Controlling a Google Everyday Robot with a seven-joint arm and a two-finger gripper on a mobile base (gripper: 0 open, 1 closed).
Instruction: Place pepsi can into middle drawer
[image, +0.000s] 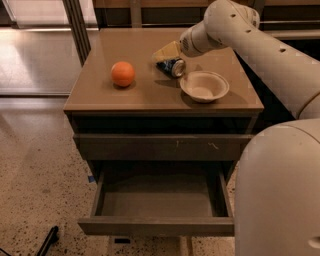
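Just above the pepsi can (173, 67) lying sideways, jaws hover; opening cannot be told.

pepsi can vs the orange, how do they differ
The pepsi can is dark blue with a silver end; the orange is plain orange. The pepsi can is a cylinder lying on its side; the orange is a ball. The pincer hangs right at the pepsi can, while the orange sits apart. Both rest on the cabinet top, similar in size.
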